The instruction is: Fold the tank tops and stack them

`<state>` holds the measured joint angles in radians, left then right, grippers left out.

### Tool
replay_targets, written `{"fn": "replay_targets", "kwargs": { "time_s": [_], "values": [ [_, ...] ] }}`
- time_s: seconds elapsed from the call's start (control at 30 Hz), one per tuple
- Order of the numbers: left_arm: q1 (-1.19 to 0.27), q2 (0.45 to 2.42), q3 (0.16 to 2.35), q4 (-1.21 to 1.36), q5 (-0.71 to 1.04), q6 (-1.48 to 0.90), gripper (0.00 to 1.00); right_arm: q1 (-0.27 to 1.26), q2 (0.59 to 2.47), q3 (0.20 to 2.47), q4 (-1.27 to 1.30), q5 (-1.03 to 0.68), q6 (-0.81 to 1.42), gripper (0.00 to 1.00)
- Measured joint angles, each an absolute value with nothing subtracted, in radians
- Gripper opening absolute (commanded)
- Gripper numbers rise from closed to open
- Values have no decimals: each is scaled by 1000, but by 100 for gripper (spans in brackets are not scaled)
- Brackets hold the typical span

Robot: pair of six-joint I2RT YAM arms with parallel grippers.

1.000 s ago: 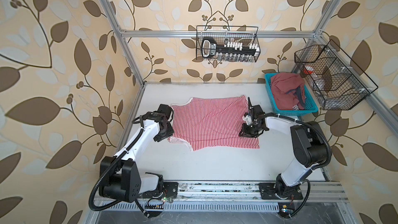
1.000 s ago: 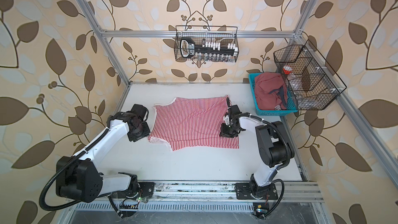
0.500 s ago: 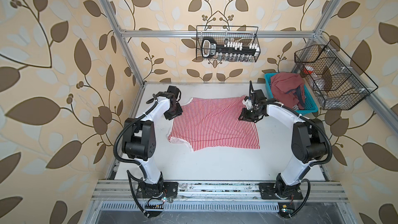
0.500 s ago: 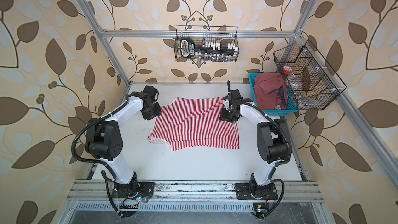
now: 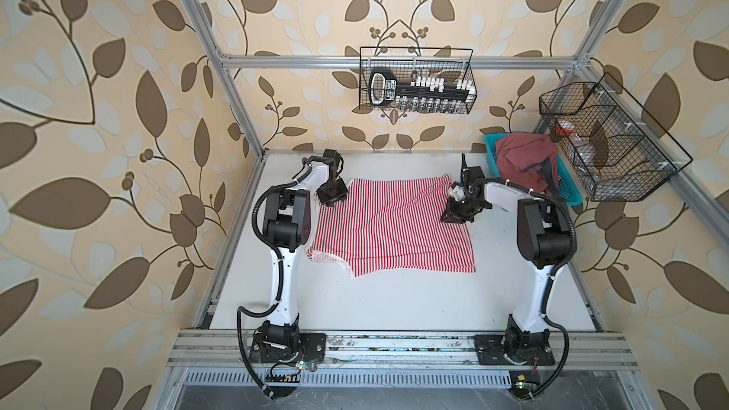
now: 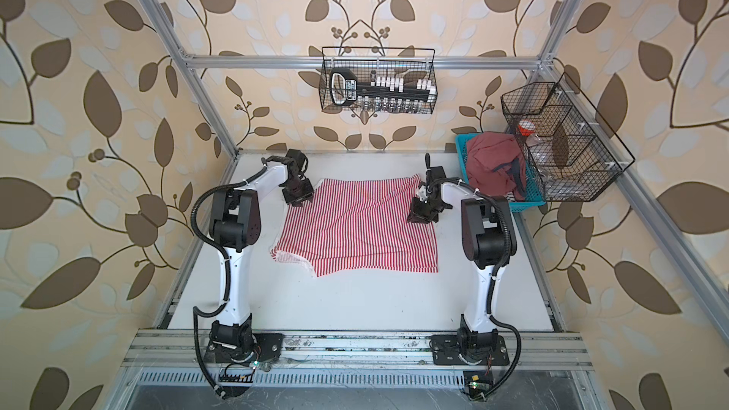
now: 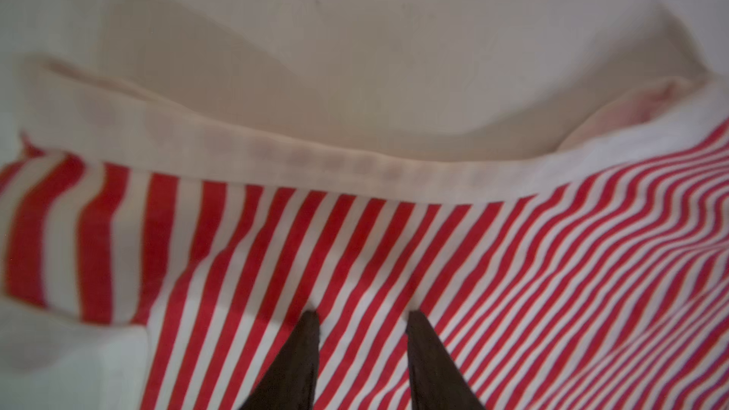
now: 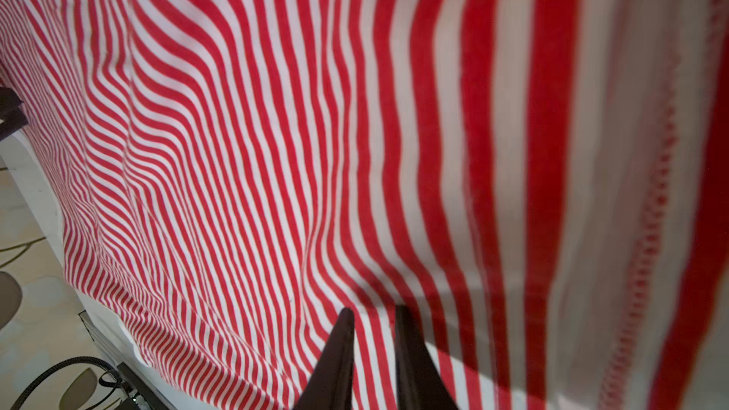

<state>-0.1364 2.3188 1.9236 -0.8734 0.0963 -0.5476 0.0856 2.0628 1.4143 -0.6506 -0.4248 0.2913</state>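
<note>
The striped tank top (image 5: 390,226) lies spread flat on the white counter (image 5: 394,301), a little toward 12 o'clock of its centre. The stripes run from the back wall toward the arm bases. A white-edged armhole curls at the garment's 7 o'clock corner.

The left gripper (image 5: 333,197) sits at the garment's 11 o'clock corner. In the left wrist view this gripper (image 7: 361,313) has its dark fingers (image 7: 300,356) clearly apart. Their tips point down at striped cloth just inside the white hem band, and flat fabric shows in the gap, with nothing pinched.

The right gripper (image 5: 453,214) sits on the garment's edge at about 2 o'clock. In the right wrist view this gripper (image 8: 371,309) has only a narrow slit between its fingers, tips down at the stripes. I cannot tell whether any cloth is caught between them.

The dusty red tank top (image 5: 520,159) is heaped in a teal basket (image 5: 490,143) at the counter's 2 o'clock corner, well apart from the striped one.
</note>
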Motion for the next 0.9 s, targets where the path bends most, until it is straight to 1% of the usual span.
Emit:
{"fn": "replay_targets", "kwargs": {
  "time_s": [0.27, 0.37, 0.43, 0.6, 0.73, 0.9],
  "values": [
    [-118, 2515, 2271, -955, 113, -538, 40, 77, 2096, 1456, -636, -454, 333, 21],
    [-110, 2535, 2309, -952, 140, -539, 41, 77, 2102, 1475, -632, -457, 333, 24],
    [-109, 2521, 2280, -928, 157, -543, 42, 74, 2098, 1479, -622, -462, 332, 28],
    [-103, 2405, 2078, -850, 181, -560, 44, 40, 2034, 1479, -603, -460, 334, 35],
    [-103, 2303, 1961, -834, 194, -566, 45, -1, 1973, 1491, -611, -441, 309, 39],
    [-104, 2165, 1867, -797, 205, -568, 45, -38, 1992, 1522, -630, -429, 271, 40]
  ]
}}
